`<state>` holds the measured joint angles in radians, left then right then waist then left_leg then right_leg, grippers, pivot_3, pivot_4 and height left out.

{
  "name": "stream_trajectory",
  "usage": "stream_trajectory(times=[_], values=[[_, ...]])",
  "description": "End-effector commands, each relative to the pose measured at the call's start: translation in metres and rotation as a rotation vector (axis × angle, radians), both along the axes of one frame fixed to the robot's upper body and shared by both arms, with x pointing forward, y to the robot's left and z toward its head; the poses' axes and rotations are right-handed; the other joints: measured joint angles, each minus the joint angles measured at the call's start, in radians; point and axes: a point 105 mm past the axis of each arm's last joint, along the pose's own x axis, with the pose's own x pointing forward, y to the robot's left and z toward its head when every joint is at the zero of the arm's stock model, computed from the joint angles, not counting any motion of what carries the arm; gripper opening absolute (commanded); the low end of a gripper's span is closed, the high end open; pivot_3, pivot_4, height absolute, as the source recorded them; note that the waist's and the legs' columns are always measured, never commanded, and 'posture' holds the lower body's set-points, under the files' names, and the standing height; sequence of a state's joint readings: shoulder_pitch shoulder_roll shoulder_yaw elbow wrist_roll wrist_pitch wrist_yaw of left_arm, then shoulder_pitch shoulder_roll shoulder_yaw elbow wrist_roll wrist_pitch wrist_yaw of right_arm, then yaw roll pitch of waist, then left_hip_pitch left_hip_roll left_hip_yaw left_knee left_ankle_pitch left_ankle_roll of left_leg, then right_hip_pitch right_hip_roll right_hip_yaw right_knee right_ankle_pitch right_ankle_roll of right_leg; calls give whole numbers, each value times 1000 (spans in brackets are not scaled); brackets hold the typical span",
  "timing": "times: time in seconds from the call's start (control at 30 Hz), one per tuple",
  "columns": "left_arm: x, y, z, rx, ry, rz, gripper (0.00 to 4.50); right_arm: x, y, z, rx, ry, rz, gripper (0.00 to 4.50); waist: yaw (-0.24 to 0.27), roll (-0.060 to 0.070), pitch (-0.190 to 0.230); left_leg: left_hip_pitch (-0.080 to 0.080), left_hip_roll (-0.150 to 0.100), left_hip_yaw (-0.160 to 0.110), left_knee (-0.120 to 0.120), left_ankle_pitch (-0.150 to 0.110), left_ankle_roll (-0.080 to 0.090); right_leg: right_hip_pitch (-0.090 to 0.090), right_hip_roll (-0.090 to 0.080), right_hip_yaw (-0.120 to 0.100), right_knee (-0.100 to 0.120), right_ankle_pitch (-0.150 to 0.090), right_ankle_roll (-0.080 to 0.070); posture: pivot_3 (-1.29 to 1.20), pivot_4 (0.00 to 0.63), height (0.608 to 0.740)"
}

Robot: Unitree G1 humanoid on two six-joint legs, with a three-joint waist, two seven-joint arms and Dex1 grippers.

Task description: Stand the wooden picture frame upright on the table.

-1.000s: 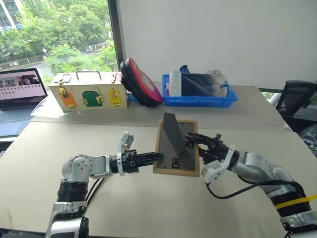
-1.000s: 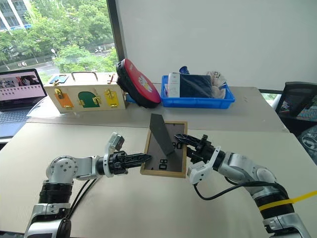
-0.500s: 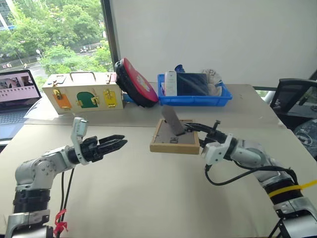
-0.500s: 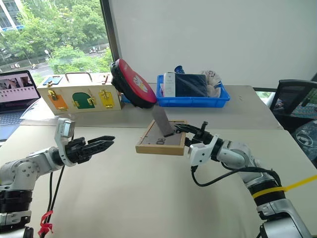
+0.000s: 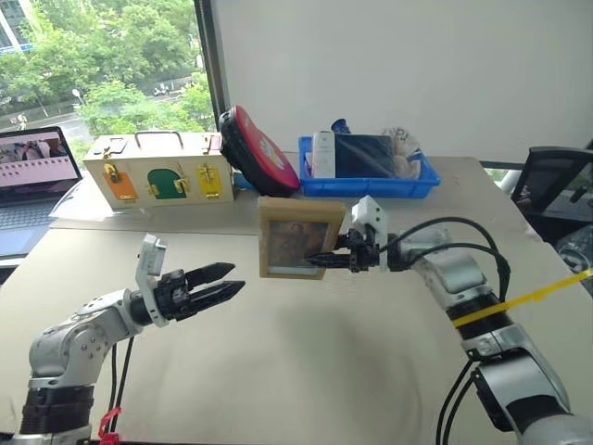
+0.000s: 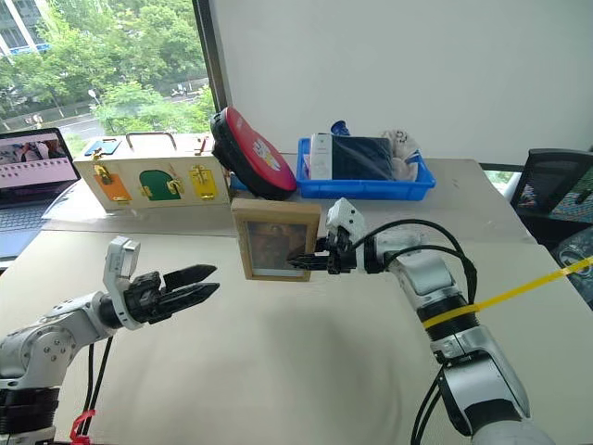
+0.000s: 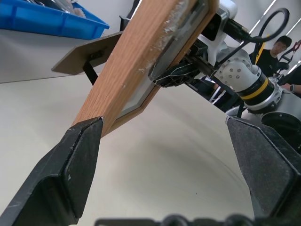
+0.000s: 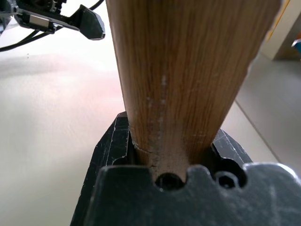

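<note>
The wooden picture frame stands upright over the table, its dark portrait facing me. My right gripper is shut on the frame's lower right edge, reaching in from the right. In the right wrist view the wood edge rises between the black fingers. My left gripper is open and holds nothing, a short way left of the frame. The left wrist view shows the frame tilted, its fold-out stand sticking out behind. Whether the lower edge touches the table I cannot tell.
Along the back stand a cream box with coloured latches, a red and black round thing and a blue tray of items. A laptop sits far left. A person is seen beyond the table.
The right gripper rolled the frame from back-up to upright, picture toward me. The left gripper let go, opened and drew away to the left.
</note>
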<state>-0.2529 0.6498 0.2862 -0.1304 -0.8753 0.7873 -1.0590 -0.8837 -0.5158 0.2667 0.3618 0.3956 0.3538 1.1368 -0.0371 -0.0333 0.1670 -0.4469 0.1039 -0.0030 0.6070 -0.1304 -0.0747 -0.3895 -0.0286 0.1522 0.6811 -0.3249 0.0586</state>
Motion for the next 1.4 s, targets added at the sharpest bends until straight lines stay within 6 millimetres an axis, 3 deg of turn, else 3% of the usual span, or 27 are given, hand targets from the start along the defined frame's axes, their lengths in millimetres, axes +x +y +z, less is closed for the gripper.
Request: stream_trajectory(times=[0.03, 0.37, 0.9, 1.1, 1.13, 1.23, 1.33, 1.4], values=[[-3, 2, 9, 6, -49, 17, 4500, 10, -2, 16, 59, 50, -35, 1304, -1, 0, 0, 0, 0, 0, 0, 0, 0, 0, 0, 0, 0, 0, 0, 0, 150, 710], [-3, -1, 8, -1, -43, 24, 4500, 29, -10, -10, 105, 260, -160, 1304, -4, 0, 1, 0, 0, 0, 0, 0, 0, -1, 0, 0, 0, 0, 0, 0, 150, 710], [4, -3, 5, 3, -33, 35, 4500, -7, 2, -48, -63, 441, -26, 1304, -6, 0, 1, 0, 0, 0, 0, 0, 0, 0, 0, 0, 0, 0, 0, 0, 150, 710], [6, -5, 5, -1, -28, 35, 4500, -13, 2, -48, -50, 469, -39, 1304, -6, 0, 1, 0, 0, 0, 0, 0, 0, 0, 0, 0, 0, 0, 0, 0, 150, 710], [6, -5, 5, -1, -28, 35, 4500, -14, 2, -48, -49, 473, -36, 2311, -6, 0, 1, 0, 0, 0, 0, 0, 0, 0, 0, 0, 0, 0, 0, 0, 150, 710], [7, -5, 4, 3, -25, 31, 4500, -17, 0, -44, -32, 473, -47, 3107, -6, 0, 1, 0, 0, 0, 0, 0, 0, 0, 0, 0, 0, 0, 0, 0, 150, 710], [8, -5, 3, 10, -24, 28, 4500, -14, -9, -39, -7, 432, -107, 4210, -6, 0, 1, -1, 0, 0, 0, 0, 0, -1, 0, 0, 0, 0, 0, 0, 150, 710], [9, -5, 3, 10, -25, 27, 4500, -14, -18, -37, 11, 419, -147, 4438, -6, 0, 1, -1, 0, 0, 0, 0, 0, -1, 0, 0, 0, 0, 0, 0, 150, 710]])
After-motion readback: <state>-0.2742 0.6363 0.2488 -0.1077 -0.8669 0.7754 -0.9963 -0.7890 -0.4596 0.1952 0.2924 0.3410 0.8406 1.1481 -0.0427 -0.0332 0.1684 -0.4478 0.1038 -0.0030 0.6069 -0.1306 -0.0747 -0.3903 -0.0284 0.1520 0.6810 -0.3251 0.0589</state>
